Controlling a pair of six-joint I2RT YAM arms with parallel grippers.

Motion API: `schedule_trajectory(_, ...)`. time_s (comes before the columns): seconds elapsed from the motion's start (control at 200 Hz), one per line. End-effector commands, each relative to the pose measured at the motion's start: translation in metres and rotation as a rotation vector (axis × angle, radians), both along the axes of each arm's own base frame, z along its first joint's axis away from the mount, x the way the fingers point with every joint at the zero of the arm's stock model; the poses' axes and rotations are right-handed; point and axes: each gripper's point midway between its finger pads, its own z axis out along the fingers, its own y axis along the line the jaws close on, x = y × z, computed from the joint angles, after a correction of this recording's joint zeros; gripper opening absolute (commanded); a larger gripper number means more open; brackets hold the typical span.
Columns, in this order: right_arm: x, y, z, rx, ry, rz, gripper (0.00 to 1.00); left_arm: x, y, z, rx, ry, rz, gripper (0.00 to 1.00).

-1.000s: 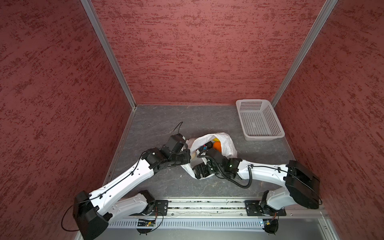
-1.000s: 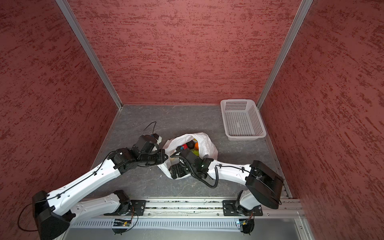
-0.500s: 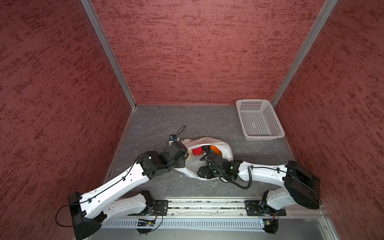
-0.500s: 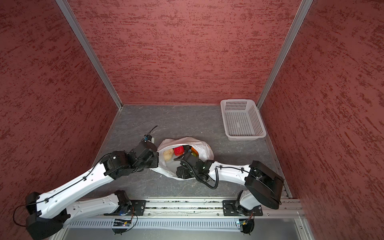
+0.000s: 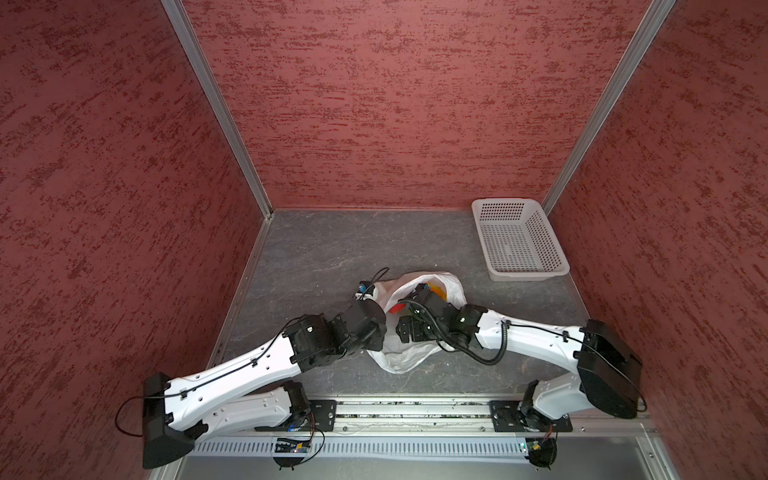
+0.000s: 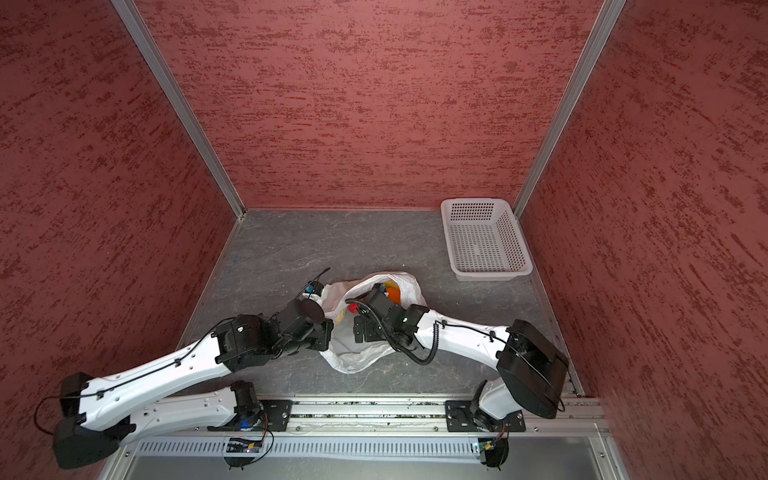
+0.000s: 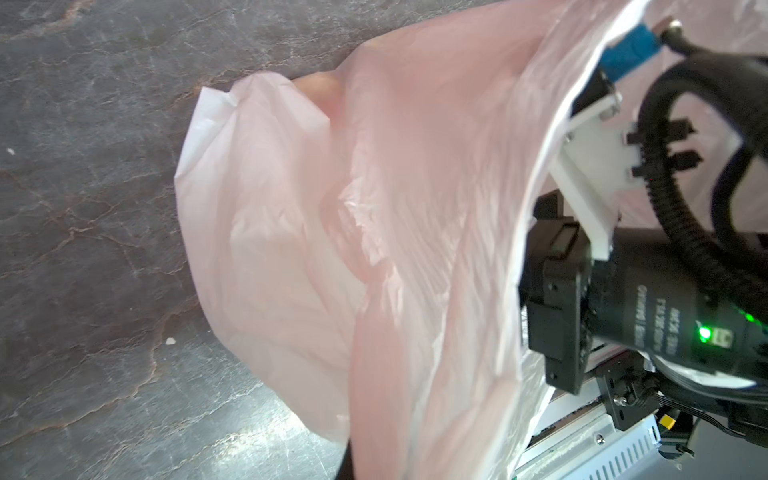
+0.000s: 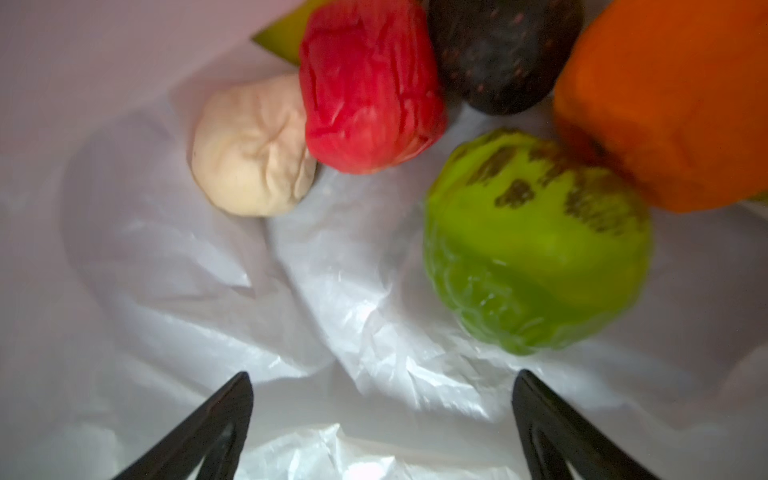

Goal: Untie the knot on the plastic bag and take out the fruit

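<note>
Since the thin, crinkly, translucent white plastic bag [image 5: 399, 357] lies with its mouth gaping and no knot shows anywhere, the step in hand is judged to be picking fruit out. The right claw [image 8: 384, 374] is inside the bag, its two dark fingers spread wide and empty over bare film. A bright green apple with dark blotches [image 8: 536, 249] sits just ahead of it, off toward one finger. A wrinkled pale round fruit [image 8: 253, 153] lies further ahead toward the other finger. Beyond these are a creased red apple [image 8: 370, 87], a dark speckled avocado [image 8: 498, 54] and a large orange [image 8: 665, 104], bunched and touching.

The green apple looks the best target, being nearest and free on the claw's side. Shift sideways to centre it between the fingers, push forward until they straddle its widest part, then close gently so no loose film is caught.

The left claw [image 5: 376, 293] is pressed together at the bag's rim beside the right claw, apparently pinching it. It should hold the mouth up and taut, then the fruit can be lifted out toward the white perforated plastic basket [image 5: 528, 274], well apart on the grey surface [image 5: 316, 257].
</note>
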Motion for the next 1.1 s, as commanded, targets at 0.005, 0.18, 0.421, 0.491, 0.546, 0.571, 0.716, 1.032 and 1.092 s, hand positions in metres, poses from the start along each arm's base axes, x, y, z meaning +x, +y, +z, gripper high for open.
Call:
schedule_trajectory(0.005, 0.015, -0.035, 0.008, -0.045, -0.018, -0.174, 0.98, 0.005, -0.012, 0.015, -0.044, -0.065, -0.026, 0.00)
schedule_trajectory(0.18, 0.026, -0.044, 0.004, -0.003, 0.007, -0.255, 0.99, 0.006, -0.018, 0.024, -0.112, -0.103, -0.038, 0.00)
schedule_trajectory(0.421, 0.042, -0.046, 0.004, -0.026, -0.040, -0.266, 0.99, 0.013, -0.026, 0.037, -0.149, -0.158, -0.042, 0.00)
schedule_trajectory(0.491, 0.046, -0.044, -0.003, -0.054, -0.041, -0.252, 0.98, 0.015, -0.029, 0.042, -0.163, -0.177, -0.044, 0.00)
schedule_trajectory(0.546, 0.050, -0.043, -0.004, -0.067, -0.046, -0.242, 0.98, 0.017, -0.030, 0.044, -0.169, -0.183, -0.043, 0.00)
schedule_trajectory(0.571, 0.051, -0.042, -0.005, -0.074, -0.048, -0.235, 0.99, 0.017, -0.030, 0.044, -0.169, -0.184, -0.044, 0.00)
schedule_trajectory(0.716, 0.057, -0.042, -0.022, -0.114, -0.032, -0.221, 0.99, 0.019, -0.031, 0.042, -0.174, -0.189, -0.038, 0.00)
schedule_trajectory(1.032, 0.067, -0.039, -0.041, -0.174, -0.036, -0.190, 0.98, 0.018, -0.030, 0.034, -0.176, -0.178, -0.041, 0.00)
schedule_trajectory(1.092, 0.068, -0.037, -0.043, -0.181, -0.039, -0.181, 0.92, 0.017, -0.030, 0.031, -0.177, -0.173, -0.043, 0.00)
